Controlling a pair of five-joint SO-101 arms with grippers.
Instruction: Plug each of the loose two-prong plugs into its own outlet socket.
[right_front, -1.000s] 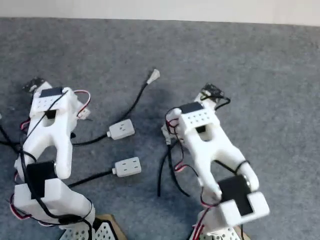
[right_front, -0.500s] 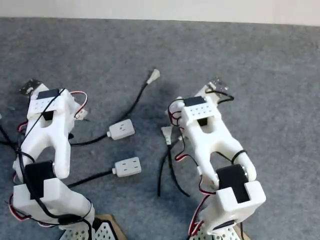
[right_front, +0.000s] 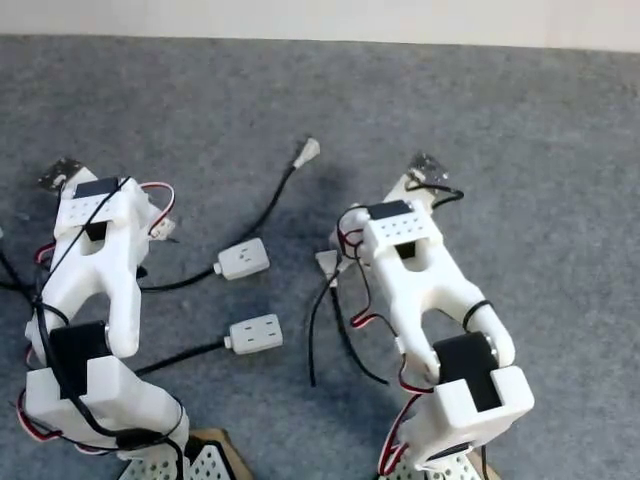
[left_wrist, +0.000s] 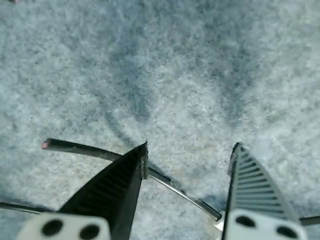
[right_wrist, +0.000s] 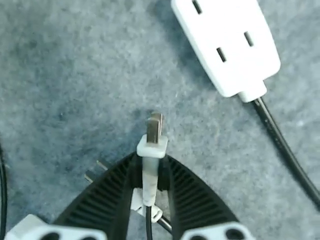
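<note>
My right pincer (right_wrist: 150, 165) is clenched on the light plug (right_wrist: 151, 142) just behind its collar, prongs free, near the outlet socket (right_wrist: 227, 45) but not touching, a thin hold I judge its stiff cord (right_wrist: 148, 227) could twist; my left pincer (left_wrist: 191, 147) hangs released, well apart from that socket.

The right gripper (right_wrist: 150, 159) is clamped on a white two-prong plug (right_wrist: 151, 146), its ribbed black fingers (right_wrist: 110, 192) pressed against the plug's body from both sides. The plug's thin black cord runs back between them. The flat metal prongs (right_wrist: 155, 125) stick out past the fingertips over the grey carpet (right_wrist: 65, 75). Ahead of the prongs and off to one side lies a white outlet socket (right_wrist: 227, 45) with its slots facing up, apart from the plug. A black cable (right_wrist: 280, 140) leaves its narrow end. Two more small metal pins (right_wrist: 92, 171) show beside one finger; what they belong to is unclear.
</note>
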